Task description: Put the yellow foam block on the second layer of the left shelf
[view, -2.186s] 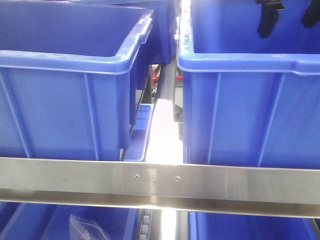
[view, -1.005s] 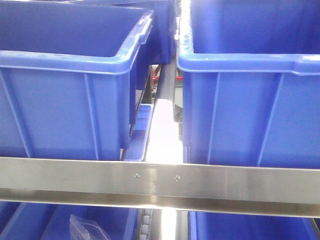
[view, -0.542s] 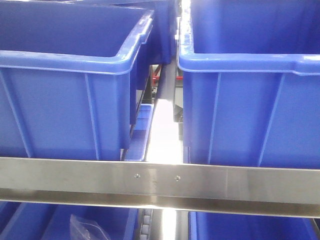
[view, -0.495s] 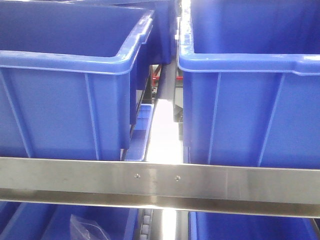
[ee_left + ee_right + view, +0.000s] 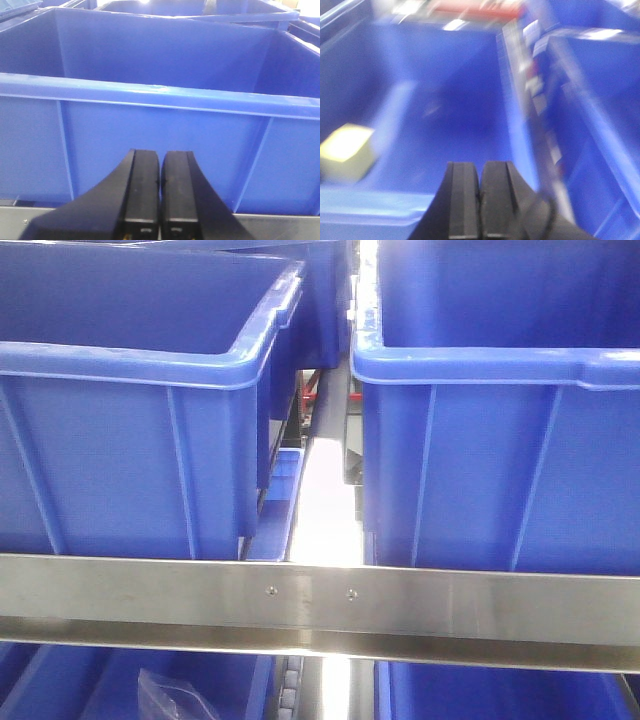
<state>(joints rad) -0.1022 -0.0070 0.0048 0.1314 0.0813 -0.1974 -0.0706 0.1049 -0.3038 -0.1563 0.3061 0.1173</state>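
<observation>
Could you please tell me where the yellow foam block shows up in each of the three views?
Front view: not in it.
Left wrist view: not in it.
Right wrist view: yellow foam block, blurred, at the left edge inside a blue bin.
Shared landmark: blue bins.

Two bins stand side by side behind the shelf rail [image 5: 320, 608], the left bin [image 5: 130, 465] apart from the right bin [image 5: 500, 465], while the yellow foam block [image 5: 346, 152] lies inside a bin [image 5: 470, 125] near its left wall.
</observation>
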